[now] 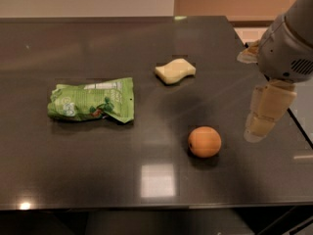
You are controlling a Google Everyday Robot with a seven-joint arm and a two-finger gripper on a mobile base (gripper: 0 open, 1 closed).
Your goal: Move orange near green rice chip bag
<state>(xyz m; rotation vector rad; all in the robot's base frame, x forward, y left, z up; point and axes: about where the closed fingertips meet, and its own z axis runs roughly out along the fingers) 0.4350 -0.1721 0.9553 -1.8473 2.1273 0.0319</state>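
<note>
The orange (204, 141) is sitting on the dark tabletop (146, 43), toward the near right. The claw (259, 127) is hanging just to its right, pointing down above the tabletop's right edge, near the fruit but not touching it. The claw is open. The green rice chip bag (91, 101) is lying well apart to the left, slightly farther back. A pale yellow sponge (175, 71) is resting farther back, between bag and claw.
</note>
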